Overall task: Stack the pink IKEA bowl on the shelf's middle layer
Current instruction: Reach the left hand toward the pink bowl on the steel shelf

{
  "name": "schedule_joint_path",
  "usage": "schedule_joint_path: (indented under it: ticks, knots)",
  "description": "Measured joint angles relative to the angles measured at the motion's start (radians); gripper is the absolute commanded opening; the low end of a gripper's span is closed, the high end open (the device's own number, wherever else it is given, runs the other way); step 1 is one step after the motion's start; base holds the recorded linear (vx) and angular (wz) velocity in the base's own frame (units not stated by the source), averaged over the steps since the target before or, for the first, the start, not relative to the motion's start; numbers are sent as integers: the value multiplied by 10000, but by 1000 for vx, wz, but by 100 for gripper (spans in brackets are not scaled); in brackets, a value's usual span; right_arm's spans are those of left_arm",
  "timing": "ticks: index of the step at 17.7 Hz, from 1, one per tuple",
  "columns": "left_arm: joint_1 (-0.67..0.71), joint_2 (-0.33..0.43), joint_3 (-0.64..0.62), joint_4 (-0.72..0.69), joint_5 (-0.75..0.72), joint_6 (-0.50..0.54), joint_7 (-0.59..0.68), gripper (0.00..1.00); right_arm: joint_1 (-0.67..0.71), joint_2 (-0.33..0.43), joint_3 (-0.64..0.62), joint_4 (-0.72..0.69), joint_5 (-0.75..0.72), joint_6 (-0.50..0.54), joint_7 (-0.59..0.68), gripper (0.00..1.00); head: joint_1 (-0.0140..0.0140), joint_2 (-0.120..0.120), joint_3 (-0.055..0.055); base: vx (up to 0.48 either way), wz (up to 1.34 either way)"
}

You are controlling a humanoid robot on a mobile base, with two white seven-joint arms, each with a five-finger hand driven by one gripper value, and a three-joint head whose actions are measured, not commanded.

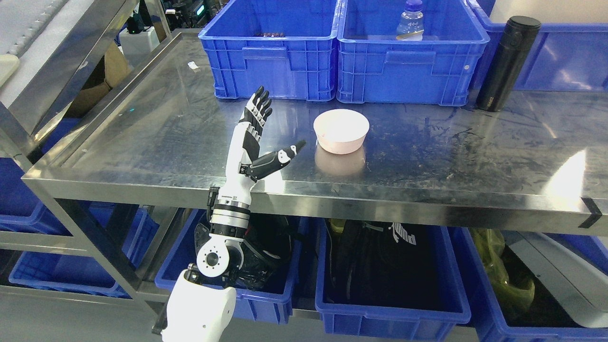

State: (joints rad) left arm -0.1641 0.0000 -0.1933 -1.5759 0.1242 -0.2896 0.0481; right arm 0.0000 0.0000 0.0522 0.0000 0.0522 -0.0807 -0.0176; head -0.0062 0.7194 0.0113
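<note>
A pink bowl (341,130) stands upright on the steel shelf surface (166,128), near the middle, in front of two blue crates. My left hand (266,130) is raised over the shelf's front edge, just left of the bowl. Its fingers are spread and straight, the thumb pointing toward the bowl with a small gap between them. It holds nothing. The right arm is out of view.
Two blue crates (273,47) (411,52) line the back of the shelf; the right one holds a plastic bottle (409,21). A black flask (507,64) stands at the back right. Blue bins (389,285) with bags sit on the layer below.
</note>
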Motion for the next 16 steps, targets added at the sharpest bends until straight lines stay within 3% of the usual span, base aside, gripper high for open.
schedule_joint_path:
  ticks: [3,8,10,13,16]
  knots:
    - [-24,0,17,0,0,34,-29,100,0,0,0,0,0,0,0,100,0,0,0,0,0]
    - [-869,250,310,-5,-373,347,-1621,99,0,0,0,0,0,0,0,100,0,0,0,0,0]
    - [-1322,622,415,19,-1303,740,-2172,98,0,0,0,0,0,0,0,100,0,0,0,0,0]
    - [-1877,1177,507,38,-3418,898,-4237,98,0,0,0,0,0,0,0,100,0,0,0,0,0]
    - [-2367,1648,540,53,-5085,544,-5564,100,0,0,0,0,0,0,0,100,0,0,0,0,0]
